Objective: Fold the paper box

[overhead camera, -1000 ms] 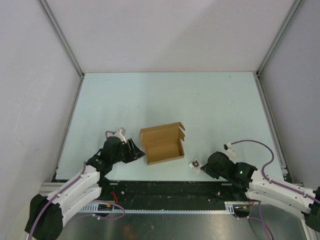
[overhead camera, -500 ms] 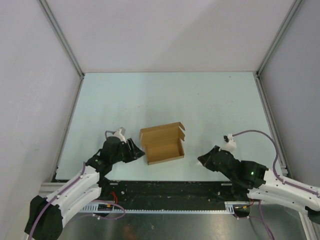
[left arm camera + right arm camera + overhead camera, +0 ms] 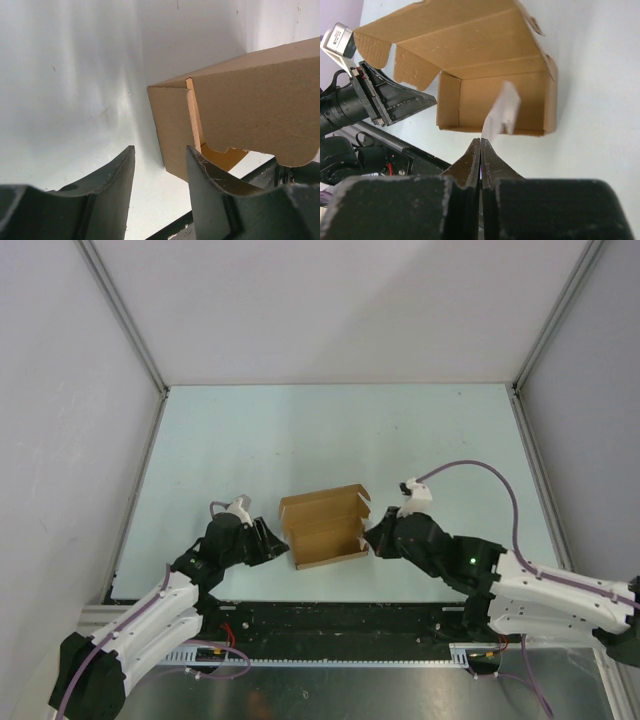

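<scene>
Lying between both jaws: paper box (image 3: 323,529).

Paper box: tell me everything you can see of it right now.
Plain brown cardboard box, part-folded: a shallow open tray, four walls up, lid hinged open on the far side with small side tabs. It sits on the table near the front edge, between the open left gripper and the right gripper, shut on a white slip. Only the left is close to an end wall; contact can't be told.
</scene>
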`<move>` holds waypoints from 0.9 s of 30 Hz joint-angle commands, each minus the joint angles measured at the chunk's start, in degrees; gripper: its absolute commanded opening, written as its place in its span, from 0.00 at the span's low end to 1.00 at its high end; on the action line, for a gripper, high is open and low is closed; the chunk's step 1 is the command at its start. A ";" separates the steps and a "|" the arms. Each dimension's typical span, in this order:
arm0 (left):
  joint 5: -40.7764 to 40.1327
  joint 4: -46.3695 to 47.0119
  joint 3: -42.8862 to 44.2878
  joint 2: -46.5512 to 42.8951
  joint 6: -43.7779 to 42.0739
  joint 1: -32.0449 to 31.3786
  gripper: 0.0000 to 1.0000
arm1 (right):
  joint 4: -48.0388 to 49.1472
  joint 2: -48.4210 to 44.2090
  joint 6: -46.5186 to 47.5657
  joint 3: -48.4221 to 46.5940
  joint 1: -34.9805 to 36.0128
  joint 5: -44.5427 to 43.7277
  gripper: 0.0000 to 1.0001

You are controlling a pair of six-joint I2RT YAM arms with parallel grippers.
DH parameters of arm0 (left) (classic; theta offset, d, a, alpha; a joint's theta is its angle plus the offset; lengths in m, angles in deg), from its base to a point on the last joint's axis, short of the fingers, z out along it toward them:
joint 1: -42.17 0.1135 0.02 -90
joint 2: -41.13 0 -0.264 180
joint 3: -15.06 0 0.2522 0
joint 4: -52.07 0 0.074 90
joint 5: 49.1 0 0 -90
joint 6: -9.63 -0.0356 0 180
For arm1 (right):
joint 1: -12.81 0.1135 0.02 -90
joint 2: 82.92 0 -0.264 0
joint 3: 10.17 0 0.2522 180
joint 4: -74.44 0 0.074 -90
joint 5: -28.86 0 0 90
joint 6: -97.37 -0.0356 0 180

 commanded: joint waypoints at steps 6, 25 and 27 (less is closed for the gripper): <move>-0.65 -1.07 2.67 -2.05 0.93 -0.24 0.50 | 16.11 13.30 9.24 -7.07 -0.21 1.44 0.00; -2.05 -2.65 2.14 -3.99 1.02 -0.15 0.50 | 16.84 18.15 11.80 -10.94 -3.46 4.69 0.51; -2.41 -3.01 2.23 -4.69 1.11 -0.15 0.50 | 15.51 16.40 12.06 -11.03 -4.16 4.60 0.50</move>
